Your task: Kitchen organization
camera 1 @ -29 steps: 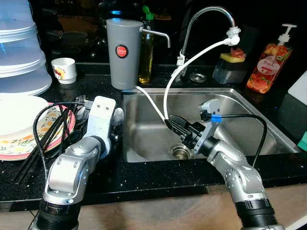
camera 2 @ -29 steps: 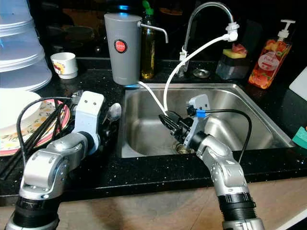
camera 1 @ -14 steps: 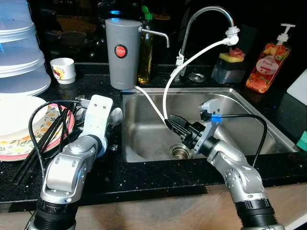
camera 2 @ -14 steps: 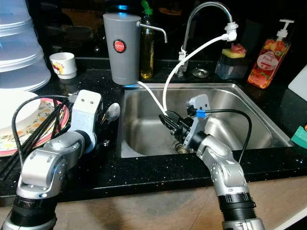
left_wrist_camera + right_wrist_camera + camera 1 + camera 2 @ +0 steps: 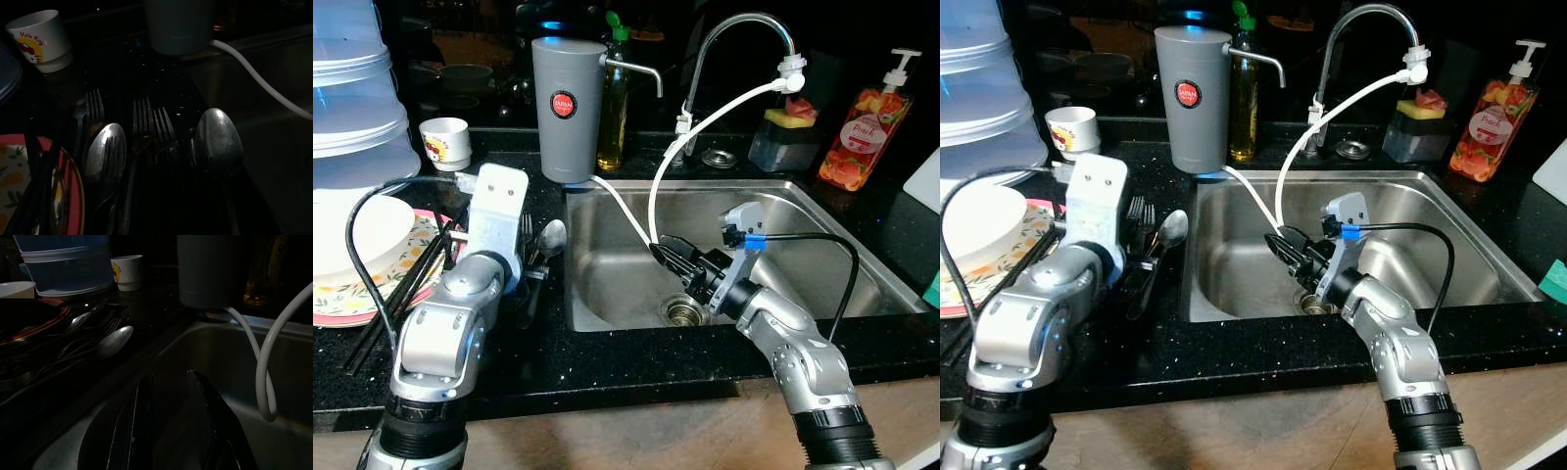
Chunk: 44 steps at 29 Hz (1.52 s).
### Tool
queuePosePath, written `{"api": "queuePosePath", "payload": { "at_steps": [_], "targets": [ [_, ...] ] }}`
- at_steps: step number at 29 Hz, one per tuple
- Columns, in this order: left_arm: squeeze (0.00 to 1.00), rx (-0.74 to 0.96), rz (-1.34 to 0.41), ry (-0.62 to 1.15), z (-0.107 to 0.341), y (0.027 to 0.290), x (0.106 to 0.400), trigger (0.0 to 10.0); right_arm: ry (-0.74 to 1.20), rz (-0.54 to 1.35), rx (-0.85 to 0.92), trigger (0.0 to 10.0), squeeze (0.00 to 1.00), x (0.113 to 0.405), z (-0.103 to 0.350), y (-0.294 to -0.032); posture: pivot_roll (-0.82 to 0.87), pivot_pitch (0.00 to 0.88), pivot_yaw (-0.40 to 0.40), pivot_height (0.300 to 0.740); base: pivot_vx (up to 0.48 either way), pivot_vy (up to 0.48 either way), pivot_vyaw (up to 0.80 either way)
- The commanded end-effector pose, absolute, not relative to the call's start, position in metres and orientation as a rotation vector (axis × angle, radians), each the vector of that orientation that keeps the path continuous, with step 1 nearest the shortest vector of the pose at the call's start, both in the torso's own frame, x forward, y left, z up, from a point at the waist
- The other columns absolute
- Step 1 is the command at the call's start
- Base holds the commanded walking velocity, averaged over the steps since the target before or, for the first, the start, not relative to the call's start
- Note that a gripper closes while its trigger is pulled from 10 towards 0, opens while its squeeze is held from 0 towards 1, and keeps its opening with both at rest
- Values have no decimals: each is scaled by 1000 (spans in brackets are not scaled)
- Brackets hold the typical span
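Cutlery (image 5: 540,257) on counter, left arm shifted left and up, uncovering spoon (image 5: 217,142)

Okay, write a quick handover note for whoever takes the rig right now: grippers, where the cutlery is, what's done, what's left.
Left gripper: over the counter by the cutlery, jaws hidden behind the wrist.
Right gripper: above the sink, jaws slightly apart, holding nothing.
Spoons and forks lie loose on the black counter between the plates and the sink.
Done: nothing picked up.
Left: gather and sort the cutlery, probably starting with the nearest spoon.
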<state>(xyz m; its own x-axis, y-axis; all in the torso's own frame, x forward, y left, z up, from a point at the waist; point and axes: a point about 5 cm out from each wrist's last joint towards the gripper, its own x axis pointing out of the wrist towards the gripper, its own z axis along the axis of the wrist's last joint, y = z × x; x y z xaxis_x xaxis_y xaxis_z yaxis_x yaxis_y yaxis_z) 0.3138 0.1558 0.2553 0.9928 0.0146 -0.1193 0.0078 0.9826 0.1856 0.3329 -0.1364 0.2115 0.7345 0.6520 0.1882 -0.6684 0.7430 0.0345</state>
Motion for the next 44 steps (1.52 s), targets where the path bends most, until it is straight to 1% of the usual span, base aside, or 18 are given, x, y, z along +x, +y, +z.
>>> {"api": "queuePosePath", "payload": {
  "at_steps": [1,7,10,11,12,13,15,16,17,18,22,27,38,39,40,42,43,44],
  "targets": [
    [0,191,2,98,258,154,313,0,-181,711,111,10000,0,333,214,-141,2,54,-51,740,0,0,0],
    [0,200,-74,51,265,143,311,0,-183,707,111,10000,0,333,215,-142,2,57,-52,740,0,0,0],
    [0,373,-33,127,254,147,312,0,-184,708,110,10000,0,333,216,-142,0,59,-52,740,0,0,0],
    [0,373,-33,127,254,147,312,0,-184,708,110,10000,0,333,216,-142,0,59,-52,740,0,0,0],
    [0,455,10,162,250,151,313,4314,-184,708,109,10000,0,333,216,-142,-1,59,-52,740,0,0,0],
    [0,509,30,156,251,152,314,10000,-184,708,109,10000,0,333,216,-142,-2,59,-52,740,0,0,0],
    [0,575,54,149,252,154,314,10000,-183,708,108,10000,0,333,216,-143,-2,60,-51,740,0,0,0],
    [447,585,59,149,252,155,314,10000,-183,708,107,10000,0,333,216,-143,-2,60,-51,740,0,0,0],
    [447,583,72,149,253,156,314,10000,-184,708,107,10000,0,333,216,-143,-3,61,-50,740,0,0,0],
    [1000,581,75,151,253,156,314,10000,-184,707,106,10000,0,333,216,-143,-3,61,-50,740,0,0,0],
    [1000,516,50,182,251,153,312,10000,-183,709,104,10000,0,333,217,-143,-3,59,-54,740,0,0,0],
    [1000,348,32,245,243,148,307,10000,-180,729,87,10000,0,332,217,-142,-6,55,-57,740,0,0,0],
    [1000,262,72,276,245,156,308,10000,-182,743,71,10000,0,330,216,-140,-9,45,-55,740,0,0,0],
    [776,245,72,289,244,155,307,10000,-182,743,70,10000,0,330,216,-140,-10,43,-55,740,0,0,0],
    [337,213,67,311,242,154,305,10000,-182,744,69,10000,0,330,216,-140,-11,41,-54,740,0,0,0],
    [337,191,63,326,240,153,304,10000,-182,745,68,10000,0,330,216,-140,-11,40,-54,740,0,0,0],
    [0,181,56,340,238,152,303,10000,-183,745,66,10000,0,330,217,-140,-12,40,-53,740,0,0,0],
    [0,181,56,340,238,152,303,10000,-183,745,66,10000,0,330,217,-140,-12,40,-53,740,0,0,0]
  ]
}}
